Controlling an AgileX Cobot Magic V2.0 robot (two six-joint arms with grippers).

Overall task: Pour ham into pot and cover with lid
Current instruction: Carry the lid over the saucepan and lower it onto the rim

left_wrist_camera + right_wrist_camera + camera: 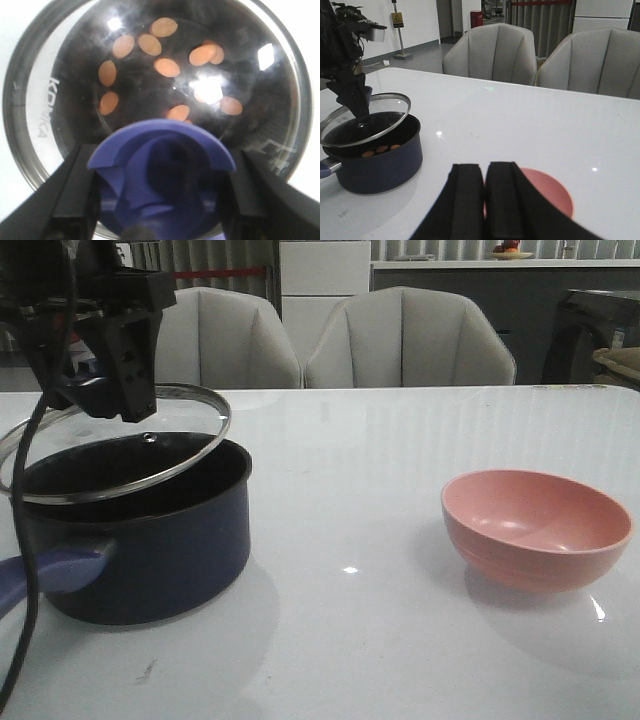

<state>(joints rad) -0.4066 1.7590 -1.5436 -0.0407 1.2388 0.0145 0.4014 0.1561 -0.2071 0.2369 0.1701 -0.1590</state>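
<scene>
The dark navy pot (150,540) stands at the left of the table, its lighter handle (50,575) pointing toward me. Several ham slices (167,66) lie on its black bottom, seen through the glass, and also show in the right wrist view as ham (381,149). My left gripper (160,167) is shut on the lid's blue knob (160,190). It holds the lid (110,455) tilted just over the pot's rim, near edge lower. My right gripper (485,200) is shut and empty on the near side of the salmon-pink bowl (550,192).
The pink bowl (535,530) sits empty at the right of the white table (350,640). Two grey chairs (410,340) stand behind the far edge. A black cable (30,570) hangs from the left arm in front of the pot.
</scene>
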